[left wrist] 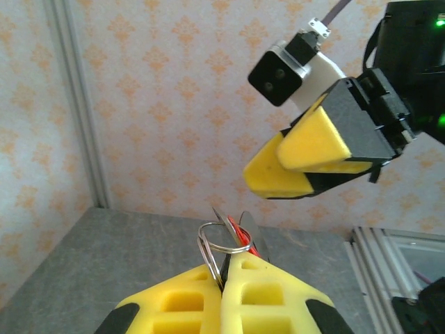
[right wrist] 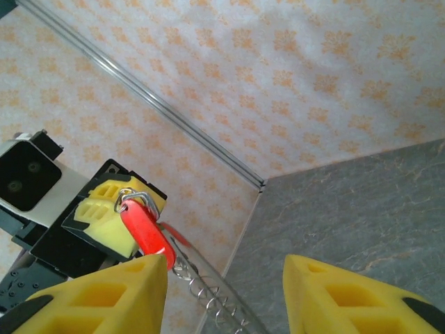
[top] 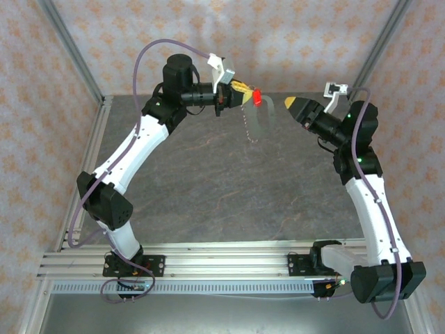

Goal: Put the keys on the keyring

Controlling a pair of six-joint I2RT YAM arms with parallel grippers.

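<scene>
My left gripper point(top: 242, 94) is raised above the back of the table and shut on the keyring point(left wrist: 221, 242), a silvery wire ring pinched between its yellow pads point(left wrist: 250, 292). A red plastic tag point(right wrist: 144, 229) hangs from that ring point(right wrist: 131, 197), and a thin silvery chain point(top: 248, 126) dangles below it beside a clear strip. My right gripper point(right wrist: 226, 282) faces the left one from the right, a short gap away. It is open with nothing between its fingers, and the left finger point(right wrist: 104, 299) sits just below the red tag.
The dark grey tabletop point(top: 222, 188) lies well below both grippers. An aluminium frame post point(top: 73, 52) and patterned walls close in the back and sides. Rails point(top: 208, 257) run along the near edge between the arm bases.
</scene>
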